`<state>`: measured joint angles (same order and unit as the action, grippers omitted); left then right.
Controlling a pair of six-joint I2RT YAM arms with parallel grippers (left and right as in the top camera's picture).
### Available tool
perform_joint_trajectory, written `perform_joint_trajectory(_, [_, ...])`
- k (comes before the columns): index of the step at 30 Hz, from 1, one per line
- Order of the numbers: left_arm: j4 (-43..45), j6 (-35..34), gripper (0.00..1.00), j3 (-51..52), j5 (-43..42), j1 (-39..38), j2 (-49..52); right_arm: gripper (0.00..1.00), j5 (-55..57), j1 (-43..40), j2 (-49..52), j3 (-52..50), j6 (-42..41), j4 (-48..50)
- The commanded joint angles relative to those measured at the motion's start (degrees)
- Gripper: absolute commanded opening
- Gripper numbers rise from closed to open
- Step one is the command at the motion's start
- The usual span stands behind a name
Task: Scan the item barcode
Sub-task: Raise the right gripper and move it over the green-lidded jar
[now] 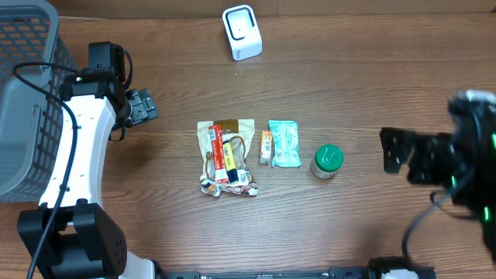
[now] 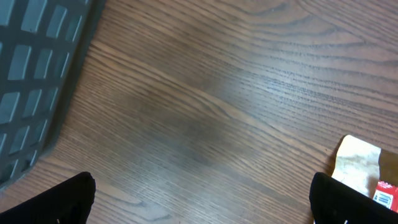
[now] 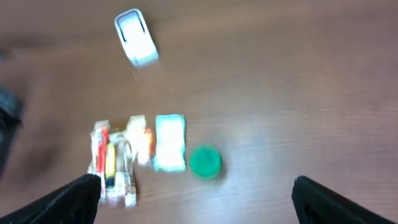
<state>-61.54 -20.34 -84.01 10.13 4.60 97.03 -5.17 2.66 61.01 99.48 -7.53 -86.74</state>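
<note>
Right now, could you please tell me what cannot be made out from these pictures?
Barcodes on the beige crinkled snack bag, teal plastic sachet and green-lidded jar: too small overhead, blurred in the right wrist view.
Grey mesh basket: cut off by the overhead view's left and top edges.
The snack bag, left wrist view: cut off by the right edge.

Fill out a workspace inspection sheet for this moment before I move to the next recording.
Surface: wooden table, bare grain, no spills seen.
Job's things: white scanner at the far edge; snack bag, small orange packet, teal packet and green-lidded jar in a row mid-table.
Clutter: nothing seen.
Grippers: left tool open, empty, left of the bag; right tool open, empty, right of the jar.
Cables: black cable along the left arm; dark cable below the right arm.
Surroundings: grey mesh basket at the left edge.
</note>
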Motion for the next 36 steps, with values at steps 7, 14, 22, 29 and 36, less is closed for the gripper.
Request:
perform_joint_trajectory(7, [0.09, 1.07, 0.99, -0.79, 0.37, -0.11, -0.79, 1.00, -4.92, -0.15, 19.76, 6.32, 0.07, -10.32])
perform_joint_trajectory(14, [0.11, 1.07, 1.00, -0.79, 0.37, -0.11, -0.79, 1.00, -13.55, -0.15, 27.26, 3.39, 0.04, -10.32])
perform_joint_trajectory(22, [0.09, 1.07, 1.00, -0.79, 0.37, -0.11, -0.79, 1.00, -14.43, -0.15, 29.11, 3.19, 0.04, -10.32])
perform_joint_trajectory(29, [0.09, 1.07, 1.00, -0.79, 0.37, -0.11, -0.79, 1.00, -13.05, -0.15, 29.11, 3.19, 0.11, -7.15])
perform_joint_trajectory(36, [0.09, 1.07, 1.00, -0.79, 0.37, -0.11, -0.79, 1.00, -12.66, -0.15, 29.14, 3.19, -0.42, -4.76])
